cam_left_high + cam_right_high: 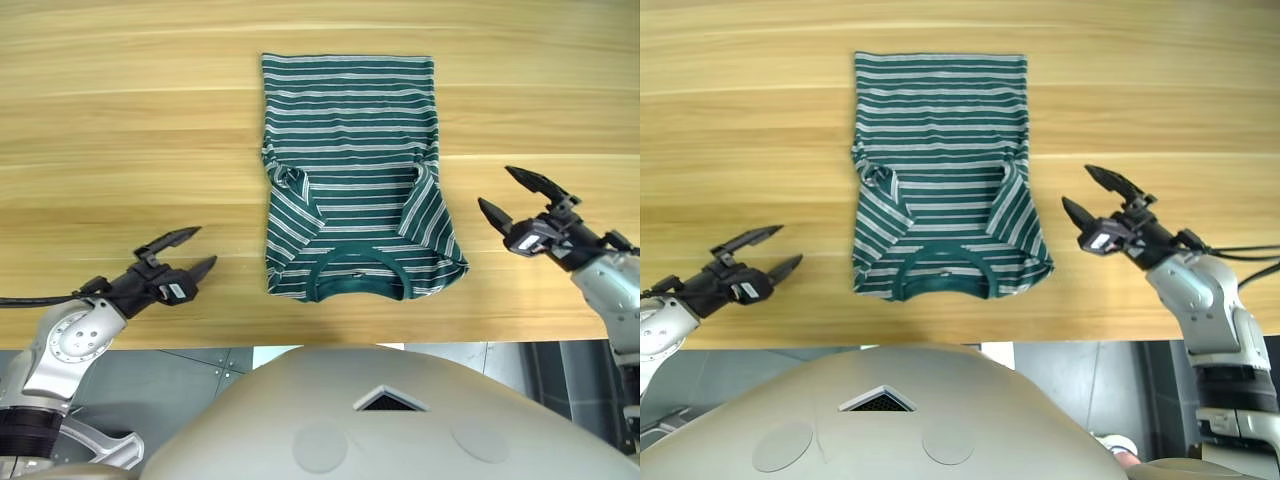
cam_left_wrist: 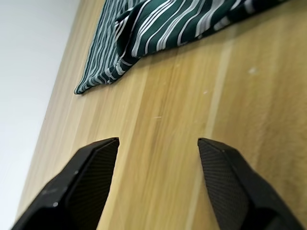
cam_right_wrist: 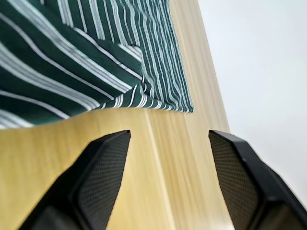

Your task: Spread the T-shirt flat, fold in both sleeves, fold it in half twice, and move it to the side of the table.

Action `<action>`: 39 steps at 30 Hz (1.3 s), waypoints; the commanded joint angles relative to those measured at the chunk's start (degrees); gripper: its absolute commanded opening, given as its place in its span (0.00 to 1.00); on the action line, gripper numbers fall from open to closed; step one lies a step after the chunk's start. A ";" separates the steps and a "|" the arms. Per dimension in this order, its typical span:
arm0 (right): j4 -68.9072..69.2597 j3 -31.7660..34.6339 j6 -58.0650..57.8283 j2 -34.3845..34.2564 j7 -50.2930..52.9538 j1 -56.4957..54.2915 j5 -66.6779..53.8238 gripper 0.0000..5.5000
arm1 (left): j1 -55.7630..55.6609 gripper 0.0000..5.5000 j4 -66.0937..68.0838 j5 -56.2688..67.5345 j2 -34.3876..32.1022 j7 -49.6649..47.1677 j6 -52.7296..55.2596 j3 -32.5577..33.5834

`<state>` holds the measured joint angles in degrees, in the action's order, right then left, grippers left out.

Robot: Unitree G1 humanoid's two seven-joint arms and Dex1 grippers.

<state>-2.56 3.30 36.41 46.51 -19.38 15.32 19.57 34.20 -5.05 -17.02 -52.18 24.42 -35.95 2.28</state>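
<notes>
Far left, left gripper: hangs released and empty above the table near its front edge, fingers spread wide with bare wood between them, tips aimed toward the T-shirt but well apart from it. Middle, T-shirt: lies flat on the wood, dark green with thin pale stripes, collar toward the robot and close to the front edge, hem at the far end. Shows both sleeves turned in over the body, the left sleeve bunched a little at its far end, the right sleeve lying in a smoother slant. Makes a tall narrow shape, slightly wider at the shoulder end. Right, right gripper: hangs released and empty too, above the wood near the T-shirt's right shoulder without touching it, fingers wide apart, the cloth's edge lying beyond the tips in the right wrist view.
</notes>
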 commanded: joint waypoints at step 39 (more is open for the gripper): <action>4.41 2.29 -0.28 5.59 -1.55 14.63 6.72 0.55 | -14.47 0.00 8.07 4.54 1.17 11.54 -3.28 -19.69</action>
<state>-0.79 5.27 36.82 51.88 -20.24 29.18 25.73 18.88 0.96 -10.98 -51.23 36.37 -41.91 -18.26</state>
